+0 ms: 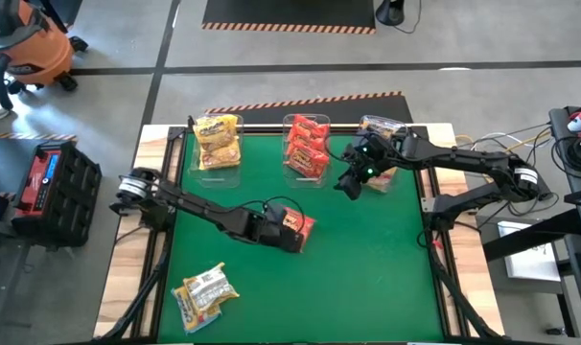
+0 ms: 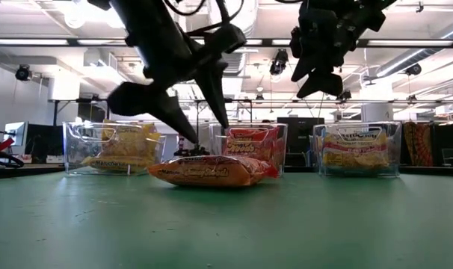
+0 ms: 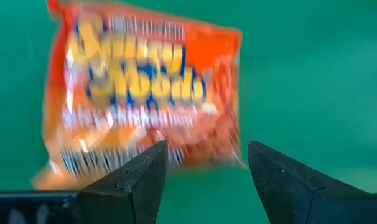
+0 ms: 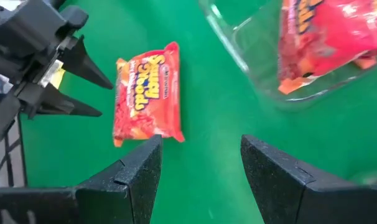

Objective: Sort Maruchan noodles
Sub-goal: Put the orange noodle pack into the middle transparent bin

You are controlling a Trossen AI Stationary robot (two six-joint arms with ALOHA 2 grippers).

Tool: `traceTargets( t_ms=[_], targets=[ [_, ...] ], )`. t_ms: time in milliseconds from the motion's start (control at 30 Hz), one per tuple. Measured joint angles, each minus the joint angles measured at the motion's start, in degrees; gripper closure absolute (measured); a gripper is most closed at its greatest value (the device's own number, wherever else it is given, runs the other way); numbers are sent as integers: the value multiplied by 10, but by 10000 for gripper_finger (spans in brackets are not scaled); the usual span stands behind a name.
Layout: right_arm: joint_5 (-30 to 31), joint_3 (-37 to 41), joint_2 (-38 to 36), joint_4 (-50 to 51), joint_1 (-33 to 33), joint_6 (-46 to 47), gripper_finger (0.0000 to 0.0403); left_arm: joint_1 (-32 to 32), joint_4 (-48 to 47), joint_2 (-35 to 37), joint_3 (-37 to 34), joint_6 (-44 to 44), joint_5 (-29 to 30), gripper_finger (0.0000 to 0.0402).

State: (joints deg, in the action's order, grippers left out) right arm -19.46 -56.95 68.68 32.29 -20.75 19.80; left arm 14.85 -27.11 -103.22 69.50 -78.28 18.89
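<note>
A red-orange Maruchan noodle packet (image 2: 211, 170) lies flat on the green table near its middle (image 1: 304, 226). My left gripper (image 4: 106, 99) hovers just above and beside the packet, open and slanting down, its fingertips (image 2: 194, 144) clear of the wrapper. In the left wrist view the packet (image 3: 145, 93) shows beyond the open fingers. My right gripper (image 1: 351, 187) hangs high and open near the far right bin, with nothing between its fingers (image 4: 139, 168). A pale packet (image 1: 204, 292) lies flat near the front left.
Three clear bins stand along the far edge: one with yellow packets (image 1: 219, 142), one with red packets (image 1: 307, 146), and one with pale packets (image 2: 357, 149) partly under my right arm. Bare green mat spreads between the red packet and the near edge.
</note>
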Motion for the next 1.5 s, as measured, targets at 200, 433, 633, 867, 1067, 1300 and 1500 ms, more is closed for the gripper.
traceTargets(
  t_ms=[200, 433, 633, 867, 1067, 1300, 1500],
  targets=[
    [0, 0, 0, -8, 45, 21, 197, 40, -2, -4, 0, -129, 4, 196],
    [5, 1, 0, -74, 103, 28, 197, 65, -7, -8, -27, -270, 100, 196],
    [60, 3, 0, -93, 128, 28, 197, 65, 1, -8, -85, -401, 109, 196],
    [81, 30, 0, -131, 138, 64, 197, 65, 21, -7, -117, -425, 114, 196],
    [91, 82, 0, -191, 139, 117, 197, 63, 28, -5, -140, -438, 106, 196],
    [91, 124, 0, -223, 139, 162, 197, 58, 28, -4, -149, -426, 102, 196],
    [88, 129, 34, -229, 143, 207, 197, 51, 28, -5, -154, -425, 102, 196]
  ],
)
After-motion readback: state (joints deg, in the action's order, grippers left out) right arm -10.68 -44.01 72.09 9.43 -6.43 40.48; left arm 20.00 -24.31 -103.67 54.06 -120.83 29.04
